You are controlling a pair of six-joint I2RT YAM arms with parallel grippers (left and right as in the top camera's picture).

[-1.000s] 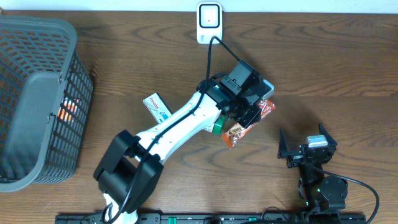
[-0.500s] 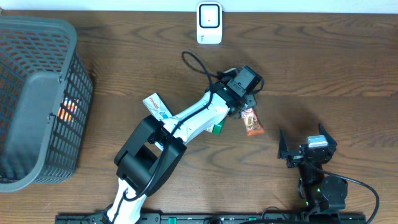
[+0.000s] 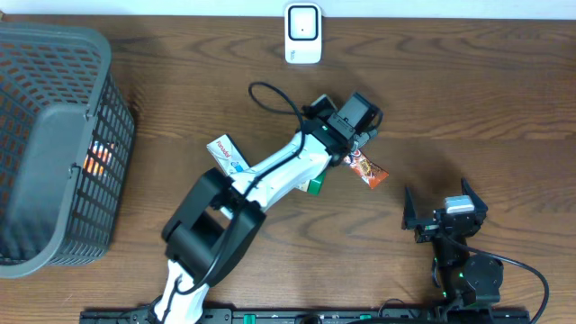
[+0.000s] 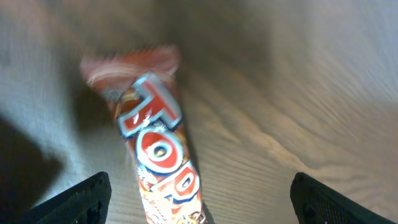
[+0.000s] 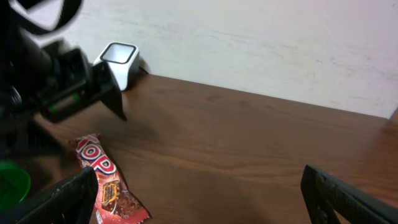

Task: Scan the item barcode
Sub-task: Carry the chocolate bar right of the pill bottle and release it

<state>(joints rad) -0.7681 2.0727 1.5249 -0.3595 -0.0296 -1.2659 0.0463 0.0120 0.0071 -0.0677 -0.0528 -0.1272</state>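
The item is a red "TOP" snack bar wrapper [image 3: 367, 171] lying flat on the wooden table, right of centre. My left gripper [image 3: 354, 144] hovers just over its far end. In the left wrist view the bar [image 4: 158, 143] lies between the wide-apart fingers of the left gripper [image 4: 199, 202], with a gap on each side; the gripper is open. My right gripper [image 3: 443, 214] rests open at the front right, and its view shows the bar [image 5: 106, 183] at lower left. The white barcode scanner [image 3: 303, 33] stands at the back edge.
A grey mesh basket [image 3: 54, 144] fills the left side with something orange inside. A white and blue box [image 3: 228, 155] and a green item [image 3: 315, 184] lie beside the left arm. The scanner [image 5: 118, 62] stands against the wall.
The left gripper has opened and let go of the snack bar, which now lies on the table. The left arm swung back toward the scanner. The right arm has not moved.
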